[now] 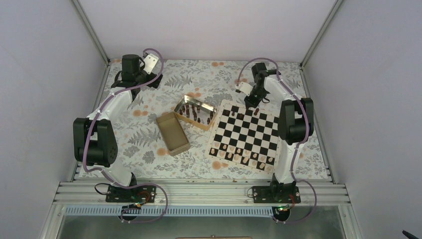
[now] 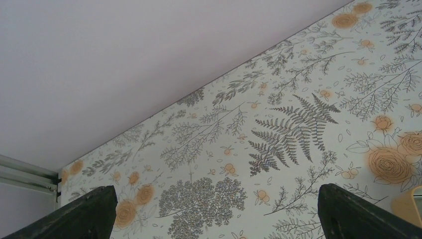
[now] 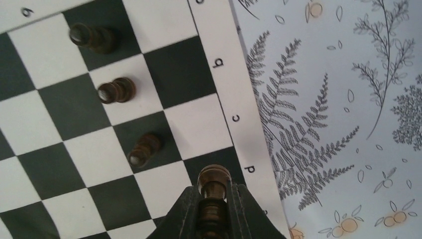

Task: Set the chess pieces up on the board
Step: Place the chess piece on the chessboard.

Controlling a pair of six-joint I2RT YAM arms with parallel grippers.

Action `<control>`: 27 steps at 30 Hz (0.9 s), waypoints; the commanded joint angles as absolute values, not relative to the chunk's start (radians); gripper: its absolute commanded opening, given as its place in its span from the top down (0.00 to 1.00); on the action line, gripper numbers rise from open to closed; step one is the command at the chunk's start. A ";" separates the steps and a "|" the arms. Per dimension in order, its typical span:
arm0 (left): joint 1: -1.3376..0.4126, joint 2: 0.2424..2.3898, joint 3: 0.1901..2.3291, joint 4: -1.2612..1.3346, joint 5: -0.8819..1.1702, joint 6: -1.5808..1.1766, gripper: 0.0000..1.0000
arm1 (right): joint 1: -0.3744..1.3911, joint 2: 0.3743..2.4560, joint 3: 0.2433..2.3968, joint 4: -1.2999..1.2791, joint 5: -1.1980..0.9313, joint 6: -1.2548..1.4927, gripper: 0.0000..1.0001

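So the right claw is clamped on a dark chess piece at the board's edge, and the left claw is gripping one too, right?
Not quite. The right gripper is shut on a dark chess piece at the edge of the board, but the left gripper holds nothing: the left wrist view shows its fingers wide apart over bare flowered tablecloth.

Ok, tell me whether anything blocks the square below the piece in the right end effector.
Nothing visible does. The right end effector holds the dark piece over a bare-looking black edge square of the board; three dark pawns stand one row inward, clear of it.
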State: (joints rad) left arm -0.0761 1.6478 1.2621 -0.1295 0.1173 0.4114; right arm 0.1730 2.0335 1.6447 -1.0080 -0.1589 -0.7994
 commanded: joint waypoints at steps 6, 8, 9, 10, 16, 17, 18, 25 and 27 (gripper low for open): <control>-0.078 1.623 1.285 -0.129 0.147 0.414 0.00 | 0.137 2.027 1.600 -0.970 -0.131 -0.815 0.91; -0.078 1.626 1.287 -0.130 0.147 0.413 0.00 | 0.137 2.028 1.592 -0.969 -0.132 -0.817 0.91; -0.078 1.625 1.287 -0.132 0.149 0.414 0.00 | 0.137 2.030 1.588 -0.968 -0.132 -0.819 0.92; -0.079 1.626 1.287 -0.132 0.149 0.414 0.00 | 0.137 2.030 1.584 -0.968 -0.133 -0.820 0.92; -0.078 1.628 1.287 -0.133 0.148 0.416 0.00 | 0.135 2.058 1.593 -0.969 -0.143 -0.828 0.91; -0.078 1.628 1.287 -0.133 0.147 0.416 0.00 | 0.136 2.063 1.596 -0.968 -0.141 -0.828 0.91; -0.078 1.628 1.287 -0.133 0.146 0.416 0.00 | 0.136 2.067 1.599 -0.968 -0.141 -0.829 0.91; -0.079 1.629 1.286 -0.133 0.141 0.417 0.00 | 0.136 2.092 1.614 -0.960 -0.149 -0.831 0.91; -0.078 1.631 1.286 -0.135 0.141 0.419 0.00 | 0.135 2.098 1.617 -0.958 -0.152 -0.833 0.91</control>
